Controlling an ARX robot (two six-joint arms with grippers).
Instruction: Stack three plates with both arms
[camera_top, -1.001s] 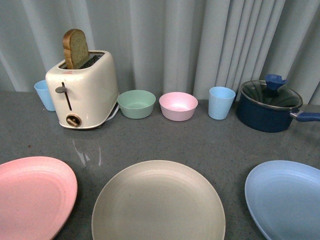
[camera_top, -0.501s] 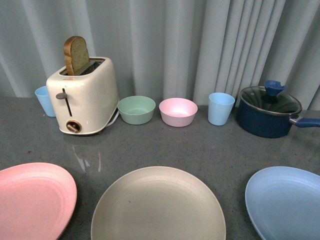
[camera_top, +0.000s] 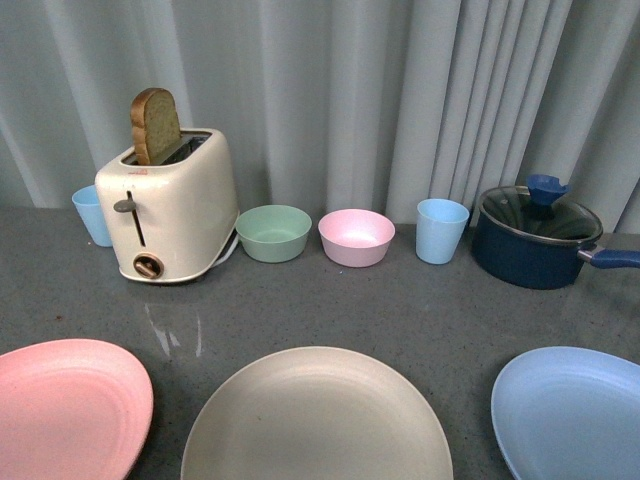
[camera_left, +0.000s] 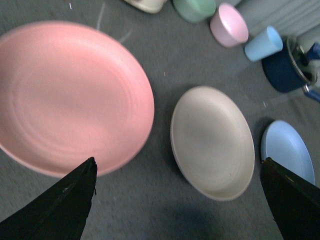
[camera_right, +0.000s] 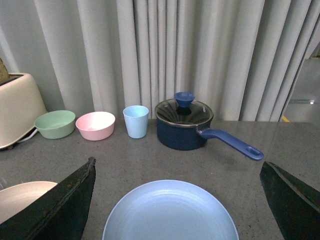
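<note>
Grey bench (camera_top: 400, 300) carries a round matte pink plate (camera_top: 65, 405), beige-grey plate (camera_top: 315, 420) and light blue plate (camera_top: 570, 410) in a row, apart. Empty, the left claw (camera_left: 177, 165) and right claw (camera_right: 177, 162) gape wide; low rims could slip a pinch.

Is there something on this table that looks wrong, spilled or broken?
Nothing spilled or broken. Only the bread slice sticks high out of the toaster, leaning a little, and pale streaks mark the table before it; smear or reflection, I cannot tell.
</note>
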